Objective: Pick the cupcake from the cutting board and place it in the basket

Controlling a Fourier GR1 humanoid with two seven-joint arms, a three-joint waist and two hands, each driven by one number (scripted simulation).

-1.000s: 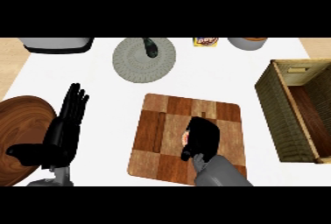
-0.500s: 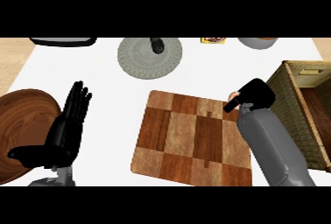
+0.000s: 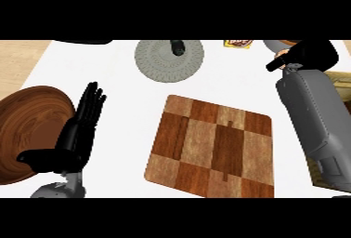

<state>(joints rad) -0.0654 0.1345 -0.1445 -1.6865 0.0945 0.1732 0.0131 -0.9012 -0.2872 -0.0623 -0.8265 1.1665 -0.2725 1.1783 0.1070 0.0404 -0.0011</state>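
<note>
The checkered wooden cutting board [image 3: 212, 146] lies in the middle of the counter with nothing on it. My right hand [image 3: 306, 54] is raised at the upper right, past the board's far right corner, with its fingers curled; the cupcake is hidden inside that grip. Only slivers of the woven basket [image 3: 341, 80] show at the right edge, behind my right forearm. At the left, my left hand [image 3: 79, 132] rests open with fingers up, beside the board.
A round grey plate [image 3: 165, 62] with a dark object [image 3: 178, 47] on it sits behind the board. A large round wooden plate [image 3: 27, 132] lies at the far left, under my left hand. A small yellow-orange item [image 3: 238, 43] stands at the back.
My right hand has lifted off the cutting board with the cupcake and swung right and back toward the basket. The board is now bare. The left hand has stayed still.
</note>
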